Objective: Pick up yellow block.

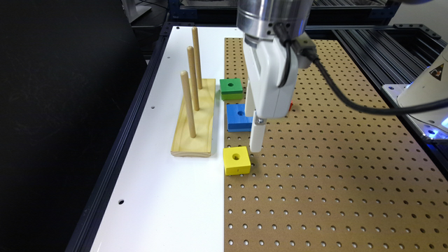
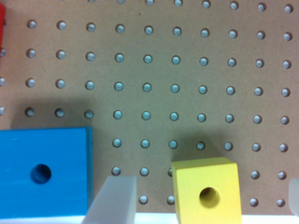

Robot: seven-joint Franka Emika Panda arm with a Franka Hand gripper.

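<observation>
The yellow block (image 1: 237,160) is a small square piece with a round centre hole. It lies flat on the brown pegboard (image 1: 332,175), close to the board's edge with the white surface. My gripper (image 1: 256,145) hangs just above the board, behind the yellow block and in front of the blue block (image 1: 238,117). In the wrist view the yellow block (image 2: 207,192) sits between the two pale fingers, one finger (image 2: 114,200) beside the blue block (image 2: 44,172) and the other at the picture's edge. My gripper (image 2: 203,200) is open and holds nothing.
A green block (image 1: 231,88) lies behind the blue one. A red block (image 1: 291,105) peeks out behind the gripper. A pale wood base (image 1: 194,122) with three upright pegs stands on the white surface (image 1: 168,196) at the exterior view's left. The pegboard stretches bare to the right.
</observation>
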